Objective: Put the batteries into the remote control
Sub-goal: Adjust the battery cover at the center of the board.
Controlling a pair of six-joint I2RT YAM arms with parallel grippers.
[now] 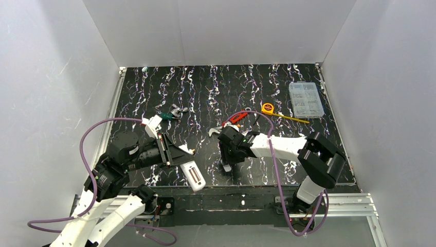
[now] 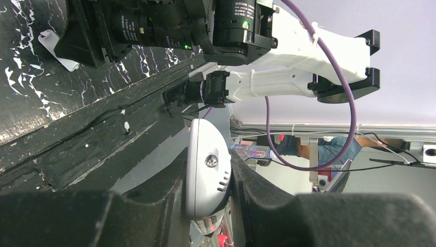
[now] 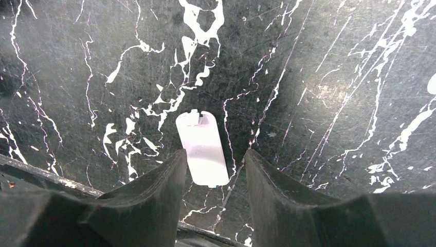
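Observation:
The remote control point(image 1: 194, 175), a slim white handset, juts out over the table's front edge, and my left gripper point(image 1: 185, 161) is shut on it. From the left wrist its rounded end point(image 2: 205, 149) sits pinched between the two black fingers of the left gripper point(image 2: 208, 172). My right gripper point(image 1: 226, 164) points down at the table near the front edge and is open. In the right wrist view a small flat white cover piece point(image 3: 202, 149) lies on the table between the fingers of the right gripper point(image 3: 215, 155), closer to the left one. I cannot make out any batteries.
A red-handled wrench point(image 1: 234, 119) lies behind the right gripper. A yellow tape measure point(image 1: 267, 108) and a clear compartment box point(image 1: 306, 99) sit at the back right. A green and silver tool point(image 1: 172, 114) lies at the back left. White walls enclose the black marbled table point(image 1: 205, 87).

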